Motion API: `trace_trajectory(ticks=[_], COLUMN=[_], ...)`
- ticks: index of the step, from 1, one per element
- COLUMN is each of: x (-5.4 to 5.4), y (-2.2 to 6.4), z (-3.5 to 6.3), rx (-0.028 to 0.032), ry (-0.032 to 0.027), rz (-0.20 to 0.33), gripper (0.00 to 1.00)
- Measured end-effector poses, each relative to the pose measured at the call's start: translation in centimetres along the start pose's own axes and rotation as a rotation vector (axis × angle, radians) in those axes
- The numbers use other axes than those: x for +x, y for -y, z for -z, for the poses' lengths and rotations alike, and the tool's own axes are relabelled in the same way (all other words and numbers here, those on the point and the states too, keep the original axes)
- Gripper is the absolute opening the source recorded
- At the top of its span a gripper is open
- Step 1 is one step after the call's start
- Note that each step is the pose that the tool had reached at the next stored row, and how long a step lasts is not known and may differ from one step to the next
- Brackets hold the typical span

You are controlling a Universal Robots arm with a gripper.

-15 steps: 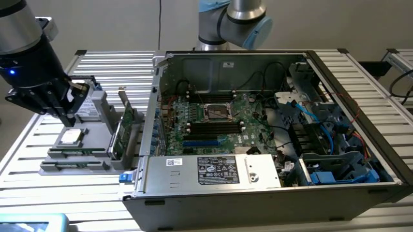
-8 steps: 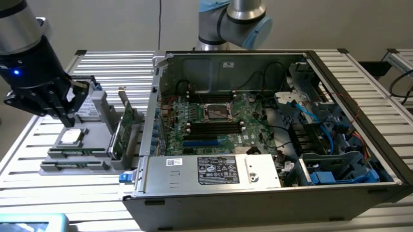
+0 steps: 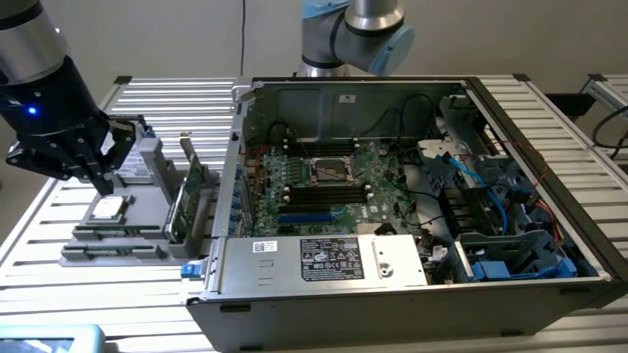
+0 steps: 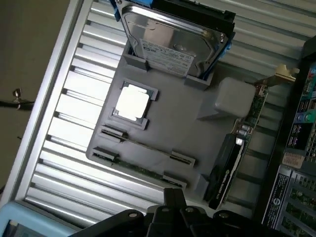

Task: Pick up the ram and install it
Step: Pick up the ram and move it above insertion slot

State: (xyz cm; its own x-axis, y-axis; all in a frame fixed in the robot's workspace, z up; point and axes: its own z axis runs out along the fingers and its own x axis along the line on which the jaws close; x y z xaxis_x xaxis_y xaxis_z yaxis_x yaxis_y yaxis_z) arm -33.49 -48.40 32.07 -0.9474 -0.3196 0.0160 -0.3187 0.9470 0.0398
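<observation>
With the black tool (image 3: 101,184) clenched empty above the grey plastic tray (image 3: 73,259), where the thin green ram stick (image 4: 140,169) stands on edge at the tool's 6 o'clock in the exterior view, centre over the stick's mid-length and square the jaws across it.

- link (image 3: 29,44): silver-grey cylinder, black band at one end.
- wrist housing (image 3: 44,121): black, blocky, with one small blue light (image 3: 32,112).
- gripper (image 3: 98,179): black, angular, with dark narrow fingers; in the wrist view its black body carries round silvery screws (image 4: 132,214).
- joint (image 3: 345,37): grey, rounded, with a pale blue cap (image 3: 398,45) and a polished silver tube (image 3: 373,11) above it.
</observation>
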Motion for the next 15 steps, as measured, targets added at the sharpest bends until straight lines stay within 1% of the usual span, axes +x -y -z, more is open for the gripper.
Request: trace_trajectory(ticks=[9,15], x=[0.0,0.0], y=[0.01,0.01], z=[-0.17,-0.18], rx=[0.0033,0.0062], ry=[-0.0047,-0.0059], rz=[0.164,0.274], gripper=[0.11,0.11])
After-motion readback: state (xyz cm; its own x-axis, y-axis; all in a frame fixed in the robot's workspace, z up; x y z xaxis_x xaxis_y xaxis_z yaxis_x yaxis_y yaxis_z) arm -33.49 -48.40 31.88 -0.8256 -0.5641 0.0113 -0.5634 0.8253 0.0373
